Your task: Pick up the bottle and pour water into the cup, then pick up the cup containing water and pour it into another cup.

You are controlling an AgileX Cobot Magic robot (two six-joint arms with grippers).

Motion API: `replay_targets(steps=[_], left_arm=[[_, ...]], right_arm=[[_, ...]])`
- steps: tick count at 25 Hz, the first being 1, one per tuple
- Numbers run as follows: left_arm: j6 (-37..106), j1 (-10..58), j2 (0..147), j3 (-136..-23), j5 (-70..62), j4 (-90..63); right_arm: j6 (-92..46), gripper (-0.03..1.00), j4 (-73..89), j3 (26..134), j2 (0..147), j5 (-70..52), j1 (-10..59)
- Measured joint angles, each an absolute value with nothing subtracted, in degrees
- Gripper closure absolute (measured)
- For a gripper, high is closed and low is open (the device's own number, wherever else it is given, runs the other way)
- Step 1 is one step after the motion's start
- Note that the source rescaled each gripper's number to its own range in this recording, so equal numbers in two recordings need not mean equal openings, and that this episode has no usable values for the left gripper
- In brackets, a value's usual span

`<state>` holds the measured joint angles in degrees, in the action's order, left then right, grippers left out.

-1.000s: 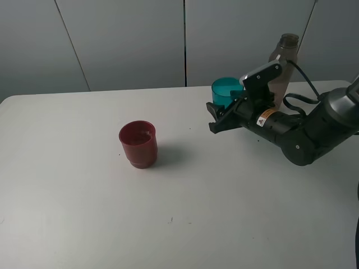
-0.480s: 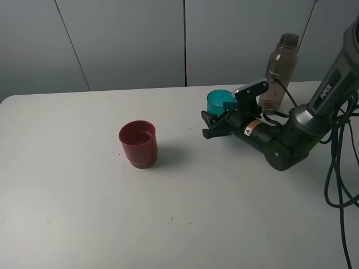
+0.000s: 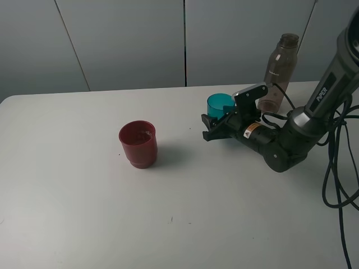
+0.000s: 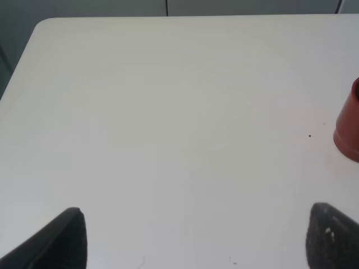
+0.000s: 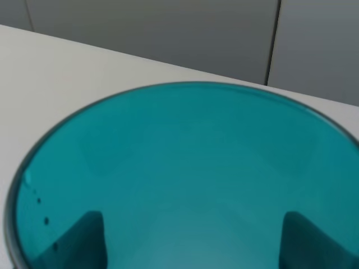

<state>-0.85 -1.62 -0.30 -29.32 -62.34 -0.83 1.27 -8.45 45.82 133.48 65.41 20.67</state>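
My right gripper point(image 3: 215, 121) is shut on the cup point(image 3: 219, 103), a translucent teal tumbler held upright low over the table's back right. In the right wrist view the cup point(image 5: 185, 168) fills the picture, and both dark fingers point(image 5: 84, 238) show through its wall. I cannot tell whether its base touches the table. The bottle point(image 3: 277, 72), smoky grey-brown and tall, stands just behind the right arm. The dark red cup point(image 3: 138, 144) stands upright left of centre, apart from both; its edge point(image 4: 350, 126) also shows in the left wrist view. My left gripper point(image 4: 199, 241) is open over bare table.
The white table point(image 3: 84, 213) ends at a grey panelled wall behind. Black cables point(image 3: 336, 168) hang along the right arm at the far right. The left arm is outside the exterior view.
The right arm came down and slightly left with the cup, uncovering the bottle behind it. Over the last half second it barely moved.
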Motion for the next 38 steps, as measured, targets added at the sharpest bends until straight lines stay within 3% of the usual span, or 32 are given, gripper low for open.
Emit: replay_targets(steps=[7, 9, 11, 12, 13, 22, 28, 38], left_arm=[[-0.8, -1.6, -0.3, -29.3, -62.3, -0.8], [-0.8, -1.6, -0.3, -29.3, -62.3, -0.8], [-0.8, -1.6, -0.3, -29.3, -62.3, -0.8], [-0.8, -1.6, -0.3, -29.3, -62.3, -0.8], [-0.8, -1.6, -0.3, -29.3, -62.3, -0.8], [-0.8, -1.6, -0.3, -29.3, -62.3, -0.7], [-0.8, -1.6, -0.3, -29.3, -62.3, -0.7], [-0.8, -1.6, -0.3, -29.3, -62.3, -0.7]], right_arm=[[1.5, 0.92, -10.6, 45.8, 133.5, 65.4, 20.7], [1.7, 0.57, -11.2, 45.8, 133.5, 65.4, 20.7], [2.1, 0.14, -11.3, 45.7, 133.0, 65.4, 20.7], [2.3, 0.04, -11.3, 45.3, 132.5, 65.3, 20.7], [2.4, 0.01, -11.3, 44.9, 132.2, 65.3, 20.7], [2.5, -0.03, -11.3, 35.7, 121.3, 53.4, 20.7], [4.7, -0.03, -11.0, 30.1, 106.7, 32.2, 20.7], [6.4, -0.03, -9.6, 29.9, 66.1, -8.9, 20.7]])
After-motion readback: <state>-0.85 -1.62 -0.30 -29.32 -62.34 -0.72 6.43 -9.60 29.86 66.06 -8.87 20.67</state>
